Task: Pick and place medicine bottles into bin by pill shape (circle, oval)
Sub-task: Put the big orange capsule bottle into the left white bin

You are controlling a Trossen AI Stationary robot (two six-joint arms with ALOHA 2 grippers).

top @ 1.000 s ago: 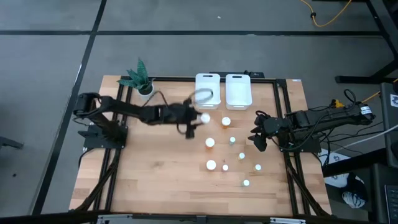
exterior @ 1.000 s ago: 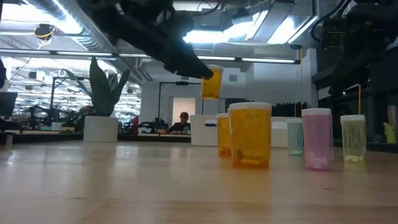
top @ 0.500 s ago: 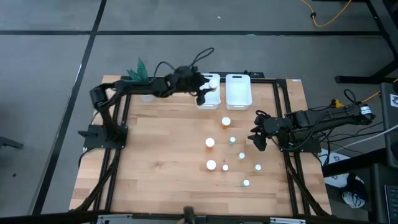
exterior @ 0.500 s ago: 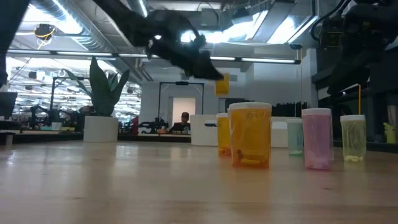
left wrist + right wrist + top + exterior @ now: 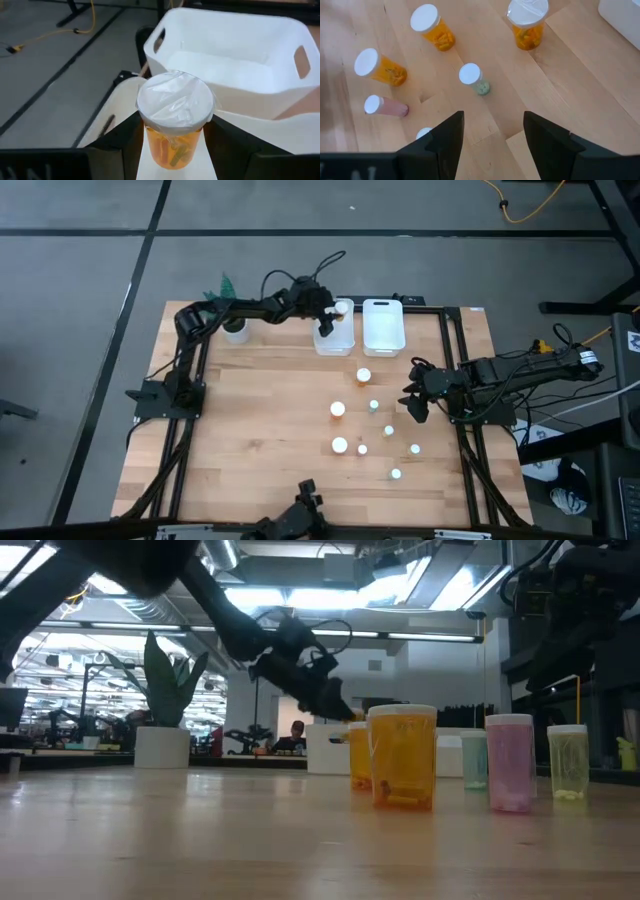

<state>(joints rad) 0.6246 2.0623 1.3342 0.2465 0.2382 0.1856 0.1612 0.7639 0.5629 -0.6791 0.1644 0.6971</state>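
My left pincer (image 5: pixel 172 145) is clamped on an orange plastic medicine bottle with a white cap (image 5: pixel 174 125), my two dark fingers (image 5: pixel 120 137) pressing its sides just below the cap. In the lower middle of my wrist view the bottle stands upright and, I judge, hangs over the nearer white plastic bin (image 5: pixel 115 125), whose pale wall shows on both sides of it. Long pills lie inside, so oval is my reading, though I cannot be sure.

To do this well I judge I should keep the bottle upright, bring it low inside the bin walls, then part my fingers only enough to let it slip, so it neither bounces nor tips over the rim.

Farther on, filling the upper right of that view, sits the second white bin with handle slots (image 5: pixel 230 65), just beside the first; I must not drift across to it.

From above, at upper centre, the left pincer (image 5: pixel 330 313) is over the left-hand bin (image 5: pixel 334 340). My right pincer (image 5: pixel 415 408) waits at middle right of the table (image 5: pixel 250 440), fingers apart and empty, near the remaining bottles (image 5: pixel 339 445).
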